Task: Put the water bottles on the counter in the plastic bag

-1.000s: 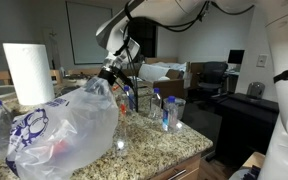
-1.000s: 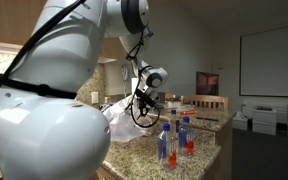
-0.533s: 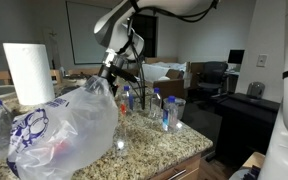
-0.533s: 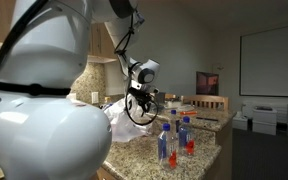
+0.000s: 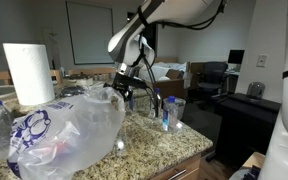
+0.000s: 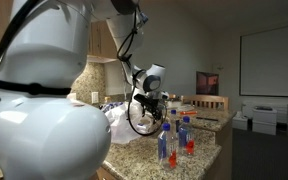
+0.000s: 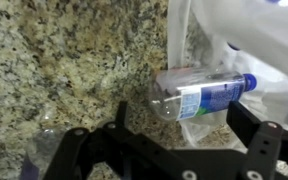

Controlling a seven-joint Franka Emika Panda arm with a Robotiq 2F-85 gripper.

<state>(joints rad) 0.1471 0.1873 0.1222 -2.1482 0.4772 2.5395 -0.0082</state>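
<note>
End effector [image 5: 125, 92] is released, jaws wide, nothing between them. It hangs low over the desk [image 5: 170, 148], just beside the mouth of the plastic bag [image 5: 59, 130].

In the wrist view we see one lying water bottle [image 7: 199, 93] on its side, straight ahead of the end effector [image 7: 176, 112] and about centred between the two fingers. Its long axis runs across the picture, roughly along the line on which the jaws open. The blue cap points into the plastic bag [image 7: 249, 30] and the base rests on bare granite [image 7: 64, 60]. The cap end sits under the bag's film, but we can't tell whether the bottle is properly inside.

In both exterior views we see the standing water bottles [image 5: 169, 112] [image 6: 170, 141] grouped upright on the desk. They stand on the side of the end effector [image 6: 147, 104] away from the bag, near it but not touching. There is only one arm, so nothing to choose there. A paper-towel roll [image 5: 29, 72] stands behind the bag, out of the way.

Our judgement:
- If the lying bottle is the target, the wrist needs about a quarter turn so the fingers close across the body, not end to end.
- If it counts as bagged, the move goes away from the bag to the upright group, gripping from the side.
- The bottles stand close together, so there is a risk of knocking a neighbour.
</note>
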